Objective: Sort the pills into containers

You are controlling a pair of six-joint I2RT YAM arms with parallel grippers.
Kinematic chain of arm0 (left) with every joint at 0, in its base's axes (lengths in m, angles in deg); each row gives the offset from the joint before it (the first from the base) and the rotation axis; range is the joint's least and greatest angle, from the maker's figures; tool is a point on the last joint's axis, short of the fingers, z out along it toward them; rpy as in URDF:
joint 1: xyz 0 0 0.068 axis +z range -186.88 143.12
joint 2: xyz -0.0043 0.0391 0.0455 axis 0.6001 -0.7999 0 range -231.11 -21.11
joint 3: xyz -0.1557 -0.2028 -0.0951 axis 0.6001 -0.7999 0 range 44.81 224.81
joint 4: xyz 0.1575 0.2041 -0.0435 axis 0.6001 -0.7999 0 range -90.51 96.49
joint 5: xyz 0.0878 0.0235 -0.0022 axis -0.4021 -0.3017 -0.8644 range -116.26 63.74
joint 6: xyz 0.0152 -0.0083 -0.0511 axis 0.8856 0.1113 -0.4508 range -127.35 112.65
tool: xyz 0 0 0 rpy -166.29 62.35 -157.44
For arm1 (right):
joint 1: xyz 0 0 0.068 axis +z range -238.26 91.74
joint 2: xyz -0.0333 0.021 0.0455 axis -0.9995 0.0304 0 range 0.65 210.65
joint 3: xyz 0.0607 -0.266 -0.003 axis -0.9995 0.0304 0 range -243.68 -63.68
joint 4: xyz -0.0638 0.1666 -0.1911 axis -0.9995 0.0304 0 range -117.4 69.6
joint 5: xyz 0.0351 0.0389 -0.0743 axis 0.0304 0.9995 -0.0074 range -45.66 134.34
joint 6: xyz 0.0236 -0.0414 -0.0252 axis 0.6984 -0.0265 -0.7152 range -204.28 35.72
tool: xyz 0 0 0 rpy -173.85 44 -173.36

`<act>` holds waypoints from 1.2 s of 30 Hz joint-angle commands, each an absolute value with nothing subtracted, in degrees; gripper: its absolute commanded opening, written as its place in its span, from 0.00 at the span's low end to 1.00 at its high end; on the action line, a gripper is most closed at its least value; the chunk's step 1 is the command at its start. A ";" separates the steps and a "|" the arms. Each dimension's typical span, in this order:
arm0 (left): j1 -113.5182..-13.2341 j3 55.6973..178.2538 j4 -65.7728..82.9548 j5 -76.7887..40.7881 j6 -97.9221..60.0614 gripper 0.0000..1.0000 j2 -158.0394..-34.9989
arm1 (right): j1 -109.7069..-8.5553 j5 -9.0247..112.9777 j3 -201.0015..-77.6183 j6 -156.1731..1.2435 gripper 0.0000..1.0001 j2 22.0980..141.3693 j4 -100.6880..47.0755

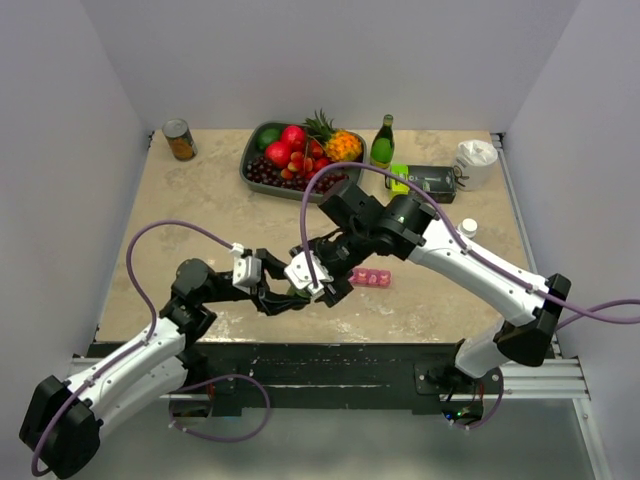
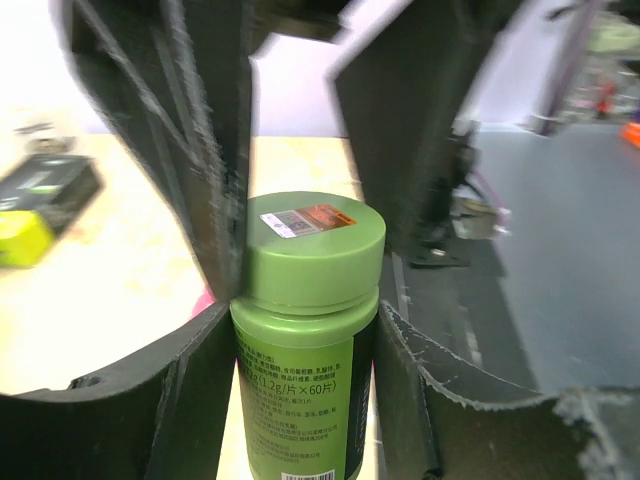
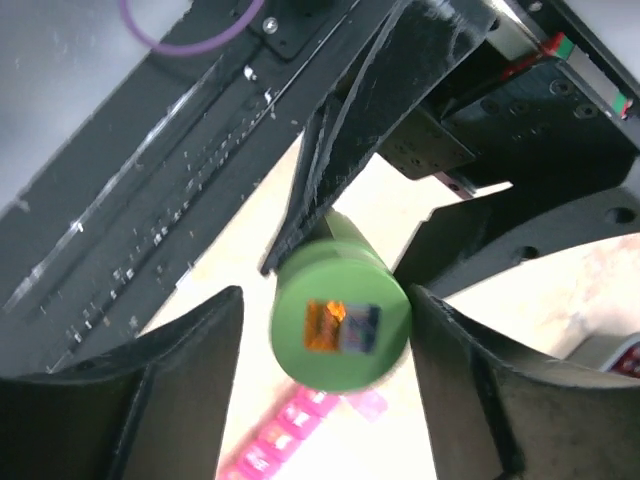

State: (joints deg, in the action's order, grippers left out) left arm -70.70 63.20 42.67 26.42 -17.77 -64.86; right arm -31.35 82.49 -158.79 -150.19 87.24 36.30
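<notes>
We hold the green bottle point(image 2: 305, 400) in our left hand point(image 2: 300, 340). Our right hand point(image 3: 325, 305) straddles its cap point(image 3: 340, 325), fingers spread clear. The pink organizer point(image 1: 372, 278) lies on the tabletop point(image 1: 200, 200).

Top external: fixed, high, behind the arm bases. Looks down and forward over the whole surface point(image 1: 200, 210) from far off, side walls in frame.

Left wrist: rides the left arm and looks out along the left end effector point(image 2: 305, 310). Near level with the surface, very close, side-on to the green-capped bottle point(image 2: 300, 400).

Right wrist: looks steeply down past the right end effector point(image 3: 325, 300) onto that bottle's cap, equally close.

Overlap: both wrist views share the bottle. Top and right wrist share the pink pill organizer point(image 3: 290, 430). Top and left wrist share the black box point(image 2: 50, 185).
</notes>
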 commanded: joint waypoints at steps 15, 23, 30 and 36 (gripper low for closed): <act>-70.01 63.35 40.59 8.64 -11.57 0.00 -62.77 | -44.04 97.42 -153.16 -111.81 0.99 79.93 17.17; -70.71 63.79 40.50 4.51 -8.67 0.00 -65.14 | -48.00 87.76 -145.07 -82.04 0.97 78.26 0.12; -74.14 64.58 39.71 -1.64 -4.98 0.00 -68.13 | -48.27 77.39 -141.12 -72.95 0.97 77.91 -2.79; -77.39 65.28 39.62 -6.13 -2.87 0.00 -69.80 | -48.27 75.89 -139.97 -71.28 0.97 78.17 -3.41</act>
